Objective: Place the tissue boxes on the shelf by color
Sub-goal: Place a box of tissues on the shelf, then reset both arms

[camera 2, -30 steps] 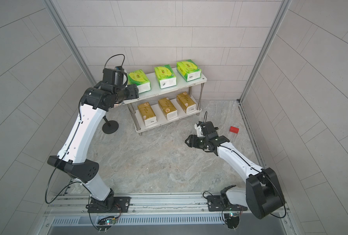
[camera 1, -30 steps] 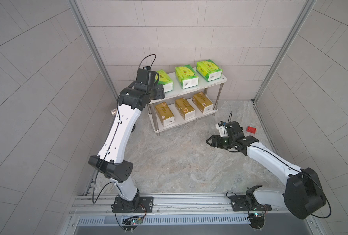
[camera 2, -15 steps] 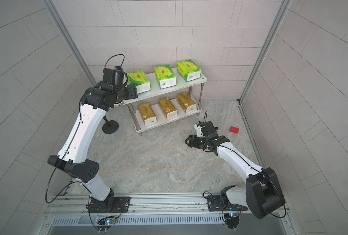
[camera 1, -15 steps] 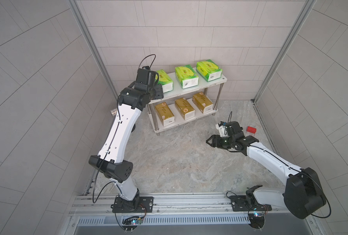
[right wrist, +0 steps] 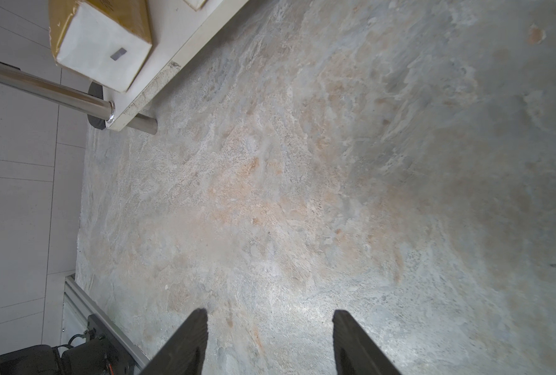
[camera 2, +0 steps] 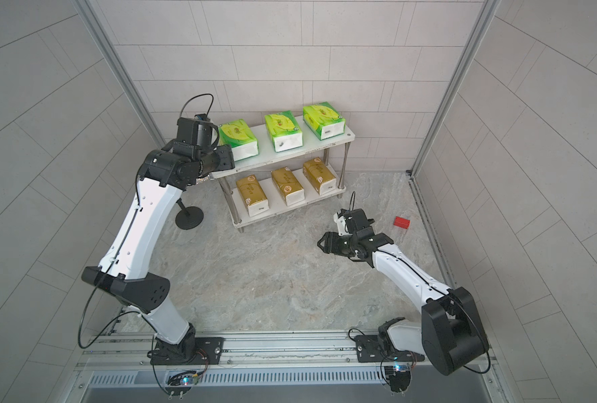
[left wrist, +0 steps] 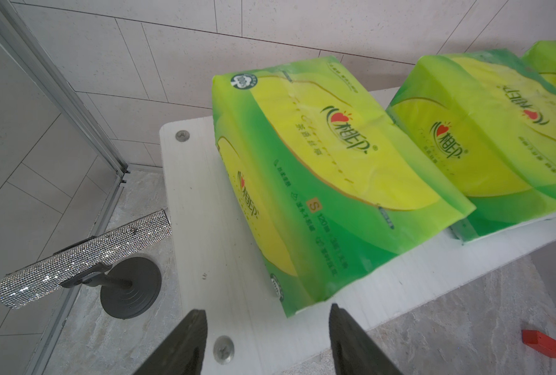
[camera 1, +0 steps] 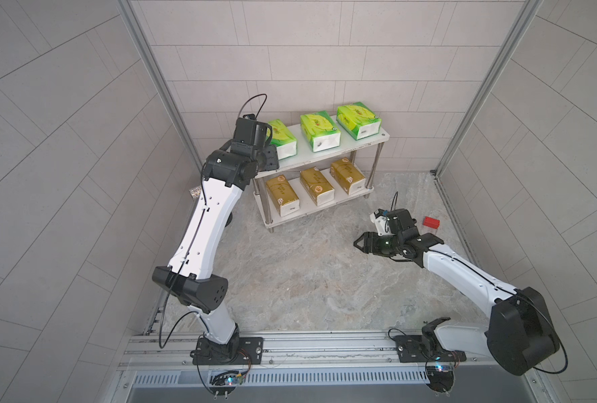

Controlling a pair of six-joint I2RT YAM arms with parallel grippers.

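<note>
The shelf [camera 1: 304, 157] stands at the back wall. Three green tissue boxes [camera 1: 283, 139] [camera 1: 319, 131] [camera 1: 358, 120] lie on its top board. Three gold tissue boxes [camera 1: 282, 195] [camera 1: 317, 186] [camera 1: 347, 176] lie on the lower board. My left gripper [left wrist: 267, 311] hovers open over the top board's left front corner. It is just short of the nearest green box [left wrist: 319, 181] and nothing is between its fingers. My right gripper [right wrist: 268, 313] is open and empty above the stone floor, to the right of the shelf [right wrist: 159, 81].
A small red block [camera 1: 431, 222] lies on the floor by the right wall, behind my right arm. A glittery microphone [left wrist: 85, 259] on a black round stand [camera 2: 189, 218] sits left of the shelf, under my left arm. Tiled walls close in three sides.
My left gripper's jaws have narrowed slightly. Both arms stay where they were.
</note>
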